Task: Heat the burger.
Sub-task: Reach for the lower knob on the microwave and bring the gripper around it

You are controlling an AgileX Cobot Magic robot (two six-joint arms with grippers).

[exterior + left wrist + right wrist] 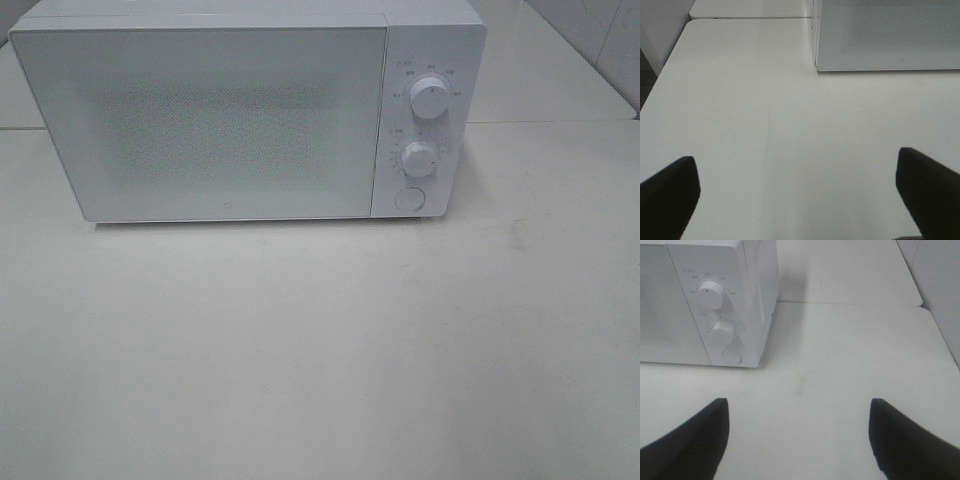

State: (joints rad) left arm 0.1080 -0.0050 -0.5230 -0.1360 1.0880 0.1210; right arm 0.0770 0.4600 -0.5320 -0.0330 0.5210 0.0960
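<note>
The burger is out of view in every frame. A white microwave (240, 110) stands at the back of the table with its door (200, 120) shut. Its panel carries two round knobs (428, 97) (419, 159) and a round button (408, 198). Neither arm shows in the exterior high view. My left gripper (797, 192) hovers open over bare table, in front of the microwave's left corner (817, 65). My right gripper (799, 435) is open too, empty, in front of the microwave's knob side (722, 330).
The table (320, 350) is white, with a seam behind the microwave (850, 303). A wall rises at the far right (600, 40). The table's left edge (660, 80) drops off beside the left gripper.
</note>
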